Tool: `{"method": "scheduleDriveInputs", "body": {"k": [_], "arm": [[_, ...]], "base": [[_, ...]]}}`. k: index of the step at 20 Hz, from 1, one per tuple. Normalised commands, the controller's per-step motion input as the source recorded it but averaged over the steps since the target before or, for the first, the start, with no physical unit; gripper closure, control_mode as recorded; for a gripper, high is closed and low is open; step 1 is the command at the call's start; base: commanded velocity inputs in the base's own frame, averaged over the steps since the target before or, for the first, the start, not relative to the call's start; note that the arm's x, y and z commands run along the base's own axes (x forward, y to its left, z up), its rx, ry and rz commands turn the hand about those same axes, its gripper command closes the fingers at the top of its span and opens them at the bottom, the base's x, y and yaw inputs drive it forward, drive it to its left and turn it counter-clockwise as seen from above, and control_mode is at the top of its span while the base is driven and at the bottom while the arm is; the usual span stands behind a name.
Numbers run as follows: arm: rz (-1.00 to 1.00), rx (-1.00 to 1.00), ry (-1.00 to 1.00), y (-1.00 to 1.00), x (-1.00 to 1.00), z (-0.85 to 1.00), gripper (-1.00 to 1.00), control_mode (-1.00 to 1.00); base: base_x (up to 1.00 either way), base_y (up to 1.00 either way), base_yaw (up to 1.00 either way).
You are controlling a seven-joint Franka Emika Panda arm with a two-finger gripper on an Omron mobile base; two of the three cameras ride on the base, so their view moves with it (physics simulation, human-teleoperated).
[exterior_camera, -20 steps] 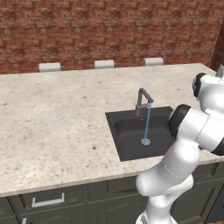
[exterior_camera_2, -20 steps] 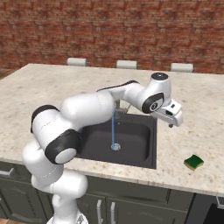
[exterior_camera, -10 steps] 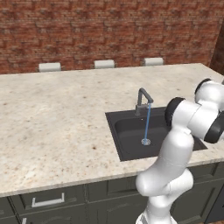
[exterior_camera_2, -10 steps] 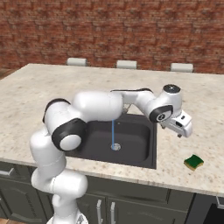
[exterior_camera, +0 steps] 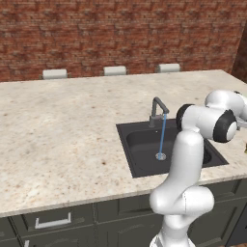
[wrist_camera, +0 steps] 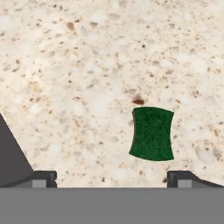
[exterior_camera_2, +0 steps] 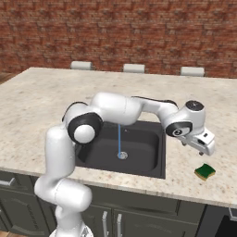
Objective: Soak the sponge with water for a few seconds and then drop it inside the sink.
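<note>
Currently the sponge [exterior_camera_2: 205, 172] lies flat on the speckled beige stone tabletop [exterior_camera_2: 55, 92], at the lower right of the right base view, well to the right of the sink [exterior_camera_2: 152, 159] and near the front edge of the slab; it is a small rectangular block, yellow along its sides with a dark green layer on top. In the hand view that green top [wrist_camera: 152, 134] appears as a slightly bowed rectangle with a fine, felt-like grain, sitting right of centre and in the lower half of the frame, with granite flecks of brown and white all around it. The gripper [exterior_camera_2: 203, 147] hangs above and a little to the left of the sponge in the right base view, apart from it, its jaws spread wide and holding nothing; in the hand view its two dark finger tips [wrist_camera: 183, 178] rise at the bottom edge, one at the left and one at the right, with the sponge between them but nearer the right one. The sink is a dark charcoal rectangular basin with a wide flat rim and a round silver drain [exterior_camera: 160, 156]. A grey angular faucet [exterior_camera: 155, 109] stands at its back rim, and the water [exterior_camera: 162, 133] falls from it as a thin, straight, light-blue stream onto the drain. Behind the tabletop runs a red-brown brick wall [exterior_camera: 96, 34].
</note>
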Motion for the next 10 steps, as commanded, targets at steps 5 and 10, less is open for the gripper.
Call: {"method": "scheduleDriveInputs", "body": {"k": [5, 10], "arm": [[0.00, 0.02, 0.01, -0.46, 0.00, -0.12, -1.00, -1.00], [0.00, 0.01, 0.01, -0.32, -0.02, -0.12, -1.00, -1.00]], "base": [[0.00, 0.00, 0.00], [0.00, 0.00, 0.00]]}}
